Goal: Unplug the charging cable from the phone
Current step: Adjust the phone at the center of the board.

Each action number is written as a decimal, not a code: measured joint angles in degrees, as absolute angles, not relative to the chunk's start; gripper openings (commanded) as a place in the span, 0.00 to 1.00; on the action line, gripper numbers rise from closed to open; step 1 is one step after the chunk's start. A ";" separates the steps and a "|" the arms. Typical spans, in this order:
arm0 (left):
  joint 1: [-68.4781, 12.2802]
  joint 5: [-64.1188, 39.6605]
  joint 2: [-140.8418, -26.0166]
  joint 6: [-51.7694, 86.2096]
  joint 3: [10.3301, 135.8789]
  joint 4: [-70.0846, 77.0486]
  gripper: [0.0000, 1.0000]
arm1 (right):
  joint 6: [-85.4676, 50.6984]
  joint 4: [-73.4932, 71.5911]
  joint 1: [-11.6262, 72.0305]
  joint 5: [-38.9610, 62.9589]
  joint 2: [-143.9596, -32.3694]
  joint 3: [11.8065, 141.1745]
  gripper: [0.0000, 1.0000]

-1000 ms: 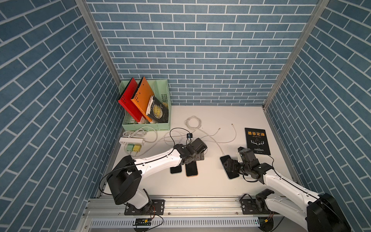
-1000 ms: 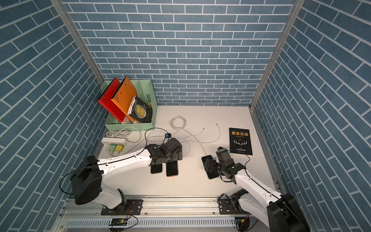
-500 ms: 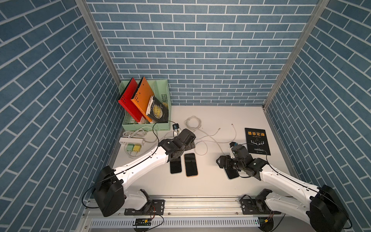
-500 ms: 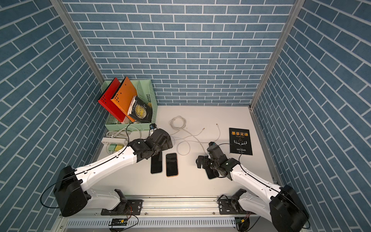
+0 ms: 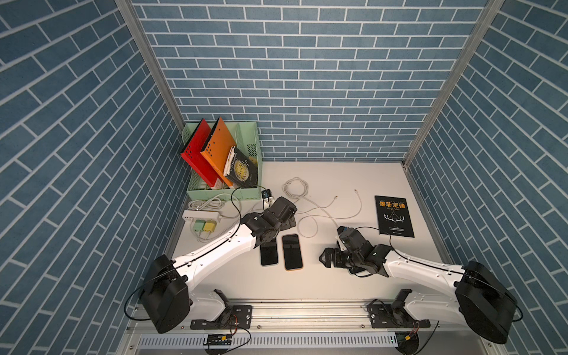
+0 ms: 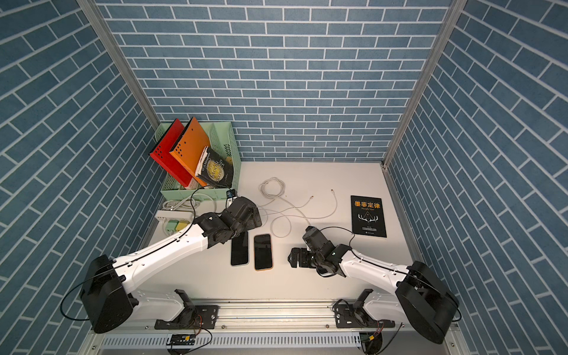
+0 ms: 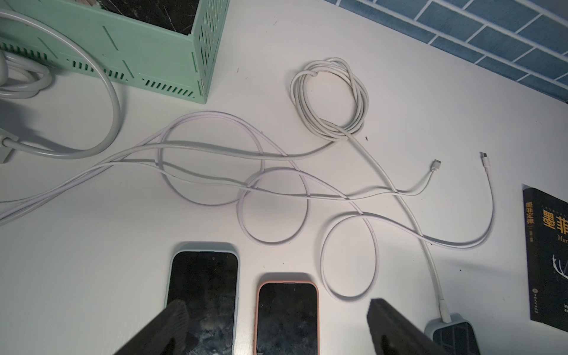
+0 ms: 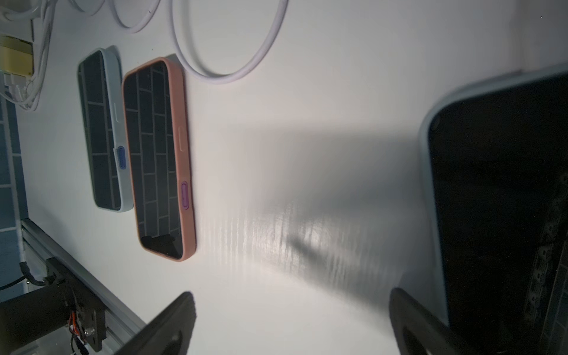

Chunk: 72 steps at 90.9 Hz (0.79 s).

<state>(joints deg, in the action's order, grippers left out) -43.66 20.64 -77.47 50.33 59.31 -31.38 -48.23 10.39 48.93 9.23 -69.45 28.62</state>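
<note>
Left end effector (image 7: 273,319) hangs spread, empty, at twelve o'clock of the pink-cased phone (image 5: 292,252). Right end effector (image 8: 292,307), likewise empty, sits at nine o'clock of the blue-cased phone (image 8: 491,199), charging cable (image 7: 434,276) attached.

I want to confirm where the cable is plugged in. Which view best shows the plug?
The left wrist view: the white plug enters the light blue phone at its edge, unobstructed. The right wrist view shows that phone's screen, no plug. In both top views the right arm covers the plug.
</note>
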 measured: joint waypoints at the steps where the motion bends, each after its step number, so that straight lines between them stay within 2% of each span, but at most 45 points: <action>1: -43.64 20.60 -77.47 50.33 59.29 -31.38 0.97 | -48.25 10.72 48.93 9.17 -69.34 28.51 0.99; 25: -43.11 19.86 -77.62 49.65 59.09 -30.98 0.97 | -49.21 16.67 46.94 5.30 -65.80 27.42 1.00; 72: -43.09 19.20 -77.49 49.25 56.97 -30.74 0.96 | -50.06 16.73 30.24 -4.25 -65.23 26.28 1.00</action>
<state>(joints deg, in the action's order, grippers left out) -43.09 19.20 -77.49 49.25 56.97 -30.74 -50.06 16.73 30.24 -4.25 -65.23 26.28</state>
